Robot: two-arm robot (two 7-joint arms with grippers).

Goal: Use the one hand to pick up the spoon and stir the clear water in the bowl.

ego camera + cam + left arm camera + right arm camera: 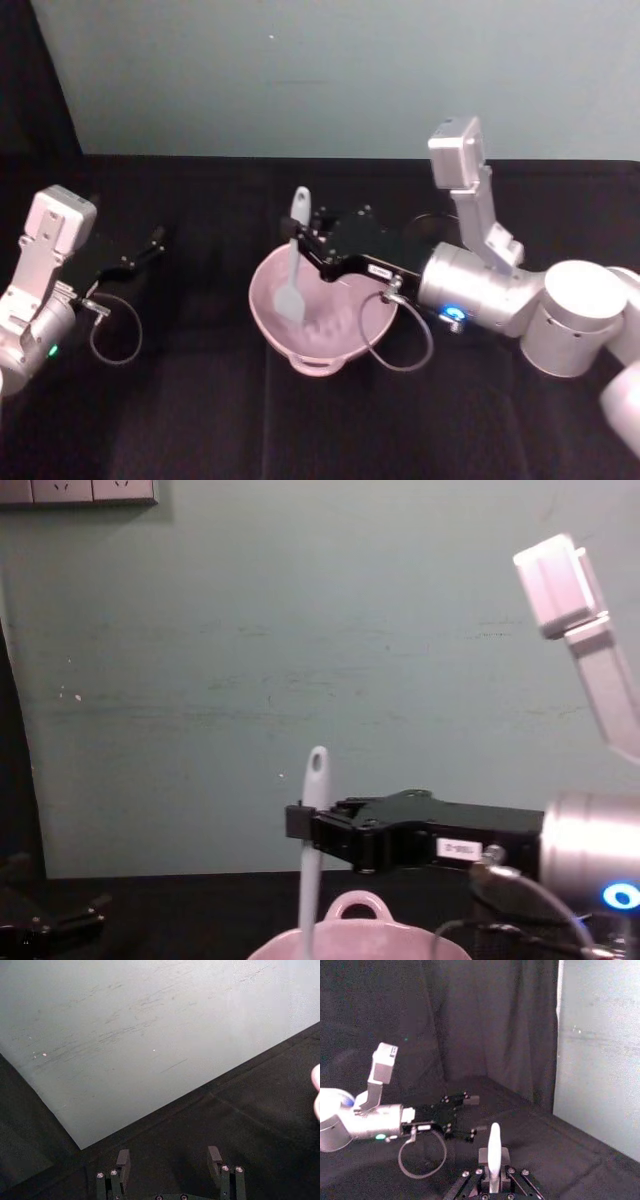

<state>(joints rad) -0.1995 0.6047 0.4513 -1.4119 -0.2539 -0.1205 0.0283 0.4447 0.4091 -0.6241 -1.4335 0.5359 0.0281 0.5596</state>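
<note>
Head view: the stirring step is in hand. The right black two-finger gripper (303, 238), on its silver-grey arm with the blue light ring, reaches in from the right over the pale pink ceramic bowl (262, 312). Its jaws are closed on the upper handle of the long slim white plastic spoon (293, 262). The spoon hangs nearly upright, with its scoop down inside the bowl, left of the middle. A faint sheen there is probably the clear water (330, 322). The bowl sits mid-way across the black cloth-covered surface (200, 420). The left black gripper (150, 245) is parked well apart at the left.

Left wrist view: the left gripper's jaws stand wide apart with nothing between them, above the dark surface and facing the pale wall.

Right wrist view: the spoon's handle rises straight up from between the pinched jaws - a centred, firm-looking hold. The left gripper shows farther off, open and empty.

Chest view: the spoon stands almost vertical, the small hole in its handle above the right gripper, whose forearm lies level - and the bowl's loop handle (358, 908) sits just below.

The next move probably calls for small circles of the wrist, keeping the scoop low and off the wavy rim so the bowl does not shift.
</note>
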